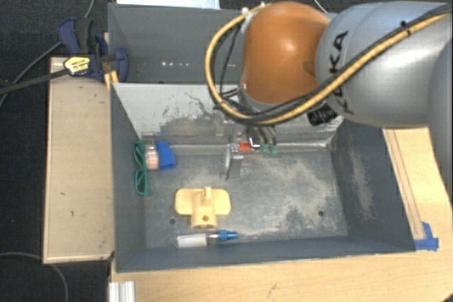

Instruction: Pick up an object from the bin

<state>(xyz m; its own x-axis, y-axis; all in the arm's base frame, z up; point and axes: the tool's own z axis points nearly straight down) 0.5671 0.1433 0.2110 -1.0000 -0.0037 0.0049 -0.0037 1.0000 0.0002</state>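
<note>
My gripper hangs under the arm's orange cover, over the bin floor near the back middle, with nothing seen in it. The closest thing is a pale yellow wooden piece with a raised block on it, lying a little in front and to the left. A small blue block lies further left, beside a green pair of toy glasses against the left wall. A white tube with a blue cap lies along the front wall.
The arm and its orange cover hide the back right part of the bin. Bare scuffed floor stretches to the right of the gripper and the yellow piece.
</note>
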